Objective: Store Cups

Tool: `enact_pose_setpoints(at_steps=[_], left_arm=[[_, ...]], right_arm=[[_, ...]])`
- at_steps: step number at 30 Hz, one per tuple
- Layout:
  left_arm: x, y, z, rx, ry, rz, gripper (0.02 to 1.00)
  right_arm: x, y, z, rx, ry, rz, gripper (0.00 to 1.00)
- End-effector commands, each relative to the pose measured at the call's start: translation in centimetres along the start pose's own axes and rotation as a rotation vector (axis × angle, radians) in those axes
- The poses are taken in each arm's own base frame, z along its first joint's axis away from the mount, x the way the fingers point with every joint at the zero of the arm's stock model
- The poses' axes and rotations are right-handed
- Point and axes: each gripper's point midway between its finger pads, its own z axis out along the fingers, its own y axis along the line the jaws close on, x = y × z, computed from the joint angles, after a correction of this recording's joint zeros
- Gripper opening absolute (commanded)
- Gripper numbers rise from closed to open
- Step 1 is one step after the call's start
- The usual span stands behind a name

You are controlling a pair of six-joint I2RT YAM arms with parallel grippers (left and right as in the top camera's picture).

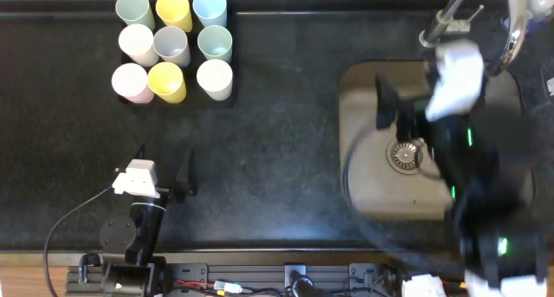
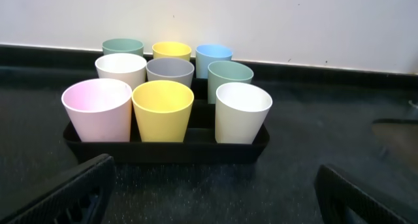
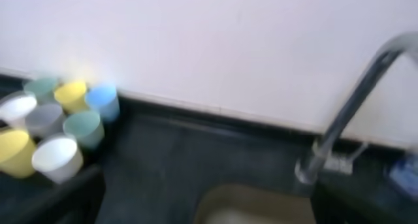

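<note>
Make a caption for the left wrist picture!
Nine colourful cups stand in a black tray on the dark counter.

Black worktop [image 1: 277, 115], white wall [image 2: 261, 21], sink [image 1: 363, 193]

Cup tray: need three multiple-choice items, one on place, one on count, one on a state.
1. Where is the tray? A on a shelf; B on the counter by the back wall; C in a drawer.
2. How many cups stand in it? A six; B nine; C twelve.
3. How are the left gripper's jaws? A open and empty; B shut on a cup; C shut and empty.

Answers:
1 B, the top view shows it on the dark counter at the wall's foot.
2 B, three rows of three.
3 A, the jaws stand wide apart with nothing between them.
</note>
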Motion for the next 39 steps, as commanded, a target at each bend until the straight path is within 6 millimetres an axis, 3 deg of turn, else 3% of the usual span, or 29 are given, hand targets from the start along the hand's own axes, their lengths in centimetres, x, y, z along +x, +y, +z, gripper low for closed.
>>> enact_pose_setpoints(at_steps=[1, 8, 16, 24, 31, 39], left_arm=[[-0.1, -0.1, -0.1, 0.009, -0.005, 0.022, 1.000], [-0.1, -0.1, -0.1, 0.009, -0.005, 0.022, 1.000], [-0.1, -0.1, -0.1, 0.009, -0.005, 0.022, 1.000], [-0.1, -0.1, -0.1, 0.009, -0.005, 0.022, 1.000], [-0.1, -0.1, -0.1, 0.009, -0.005, 0.022, 1.000], [-0.1, -0.1, -0.1, 0.009, -0.005, 0.022, 1.000]], right_arm=[[2.0, 0.1, -2.3, 0.004, -0.116, -0.020, 0.998], [7.2, -1.8, -3.0, 0.129, -0.228, -0.015, 0.996], [10.5, -2.8, -3.6, 0.194, -0.376, -0.006, 0.996], [16.3, -3.0, -1.5, 0.208, -0.309, -0.004, 0.998], [19.9, -3.1, -0.1, 0.209, -0.259, -0.005, 0.998], [20.1, -3.1, 0.1, 0.209, -0.268, -0.005, 0.998]])
